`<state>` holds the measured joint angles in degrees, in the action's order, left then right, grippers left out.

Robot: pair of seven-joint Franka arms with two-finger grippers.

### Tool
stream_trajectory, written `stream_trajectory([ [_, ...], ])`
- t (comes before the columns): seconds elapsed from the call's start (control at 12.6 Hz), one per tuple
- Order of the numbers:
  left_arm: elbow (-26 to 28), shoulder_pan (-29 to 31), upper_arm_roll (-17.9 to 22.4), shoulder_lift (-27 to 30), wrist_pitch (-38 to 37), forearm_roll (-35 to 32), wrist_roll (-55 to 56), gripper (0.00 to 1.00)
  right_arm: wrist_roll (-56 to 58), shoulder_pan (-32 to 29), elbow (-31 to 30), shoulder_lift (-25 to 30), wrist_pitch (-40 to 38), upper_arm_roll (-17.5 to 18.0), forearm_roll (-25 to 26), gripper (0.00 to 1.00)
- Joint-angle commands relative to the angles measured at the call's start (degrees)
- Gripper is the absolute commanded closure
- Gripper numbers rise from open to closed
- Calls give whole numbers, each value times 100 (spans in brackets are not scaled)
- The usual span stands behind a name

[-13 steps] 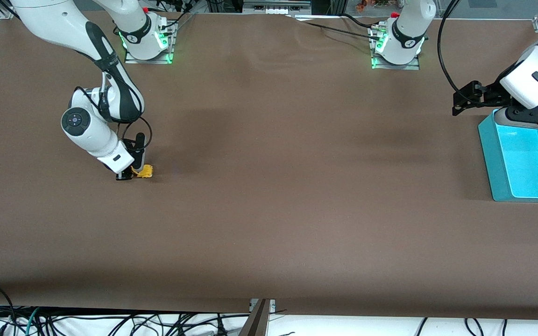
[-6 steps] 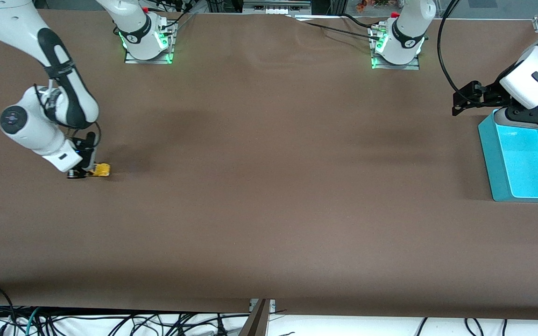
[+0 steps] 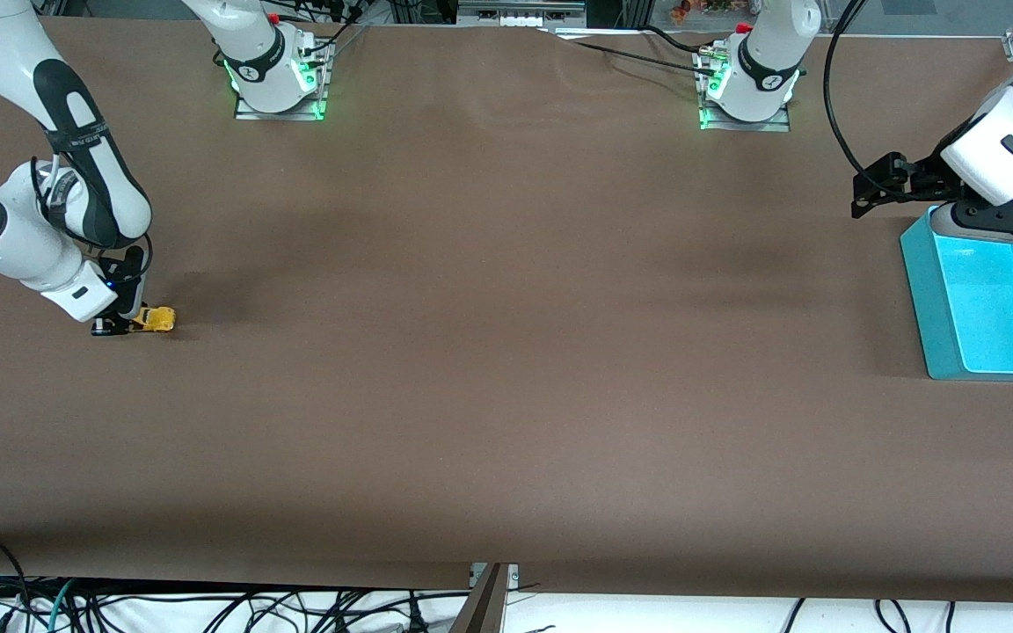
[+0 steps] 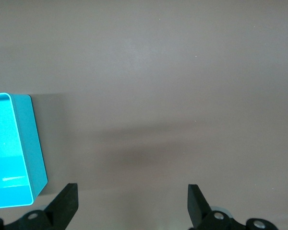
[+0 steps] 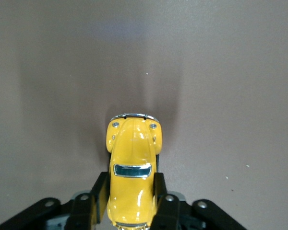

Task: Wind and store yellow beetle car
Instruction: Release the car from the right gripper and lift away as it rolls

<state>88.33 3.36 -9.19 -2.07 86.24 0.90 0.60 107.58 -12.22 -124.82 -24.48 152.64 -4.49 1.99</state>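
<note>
At nine o'clock on the table (image 3: 506, 352), the right gripper (image 3: 124, 323) pinches the yellow beetle car (image 3: 155, 318) against the surface, apparently mid-winding. Storing remains: the left gripper (image 4: 132, 203), spread, waits over the turquoise bin (image 3: 929, 299) at three o'clock.

Robotics laboratory: two arm bases (image 3: 278, 75) (image 3: 748, 83) with green lights bolted to a brown-covered counter (image 3: 506, 369), aluminium framing (image 3: 520, 13) above, loose cables (image 3: 207, 607) below.
</note>
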Motion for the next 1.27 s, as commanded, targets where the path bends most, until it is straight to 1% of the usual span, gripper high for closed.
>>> stream_trajectory([
  [0.0, -167, 33, -31, -65, -143, 60, 36, 0, 123, -44, 212, -303, -14, 176, -338, 0],
  [0.24, -167, 42, -31, -65, -143, 60, 36, 0, 114, -35, 729, -285, -803, 229, -348, 0],
  [0.64, -167, 42, -31, -65, -143, 60, 28, 0, 96, -18, 801, -276, -876, 238, -383, 0],
  [0.71, -167, 42, -31, -65, -143, 60, 36, 0, 87, -18, 810, -276, -876, 272, -444, 0],
  [0.79, -167, 42, -31, -65, -143, 60, 28, 0, 9, -18, 845, -268, -876, 308, -619, 0],
  [0.87, -167, 42, -31, -65, -143, 60, 28, 0, -244, 0, 897, -268, -893, 325, -768, 0],
  [1.19, -167, 42, -31, -65, -143, 60, 28, 0, -2053, 9, 1187, -119, -1183, 702, -796, 0],
])
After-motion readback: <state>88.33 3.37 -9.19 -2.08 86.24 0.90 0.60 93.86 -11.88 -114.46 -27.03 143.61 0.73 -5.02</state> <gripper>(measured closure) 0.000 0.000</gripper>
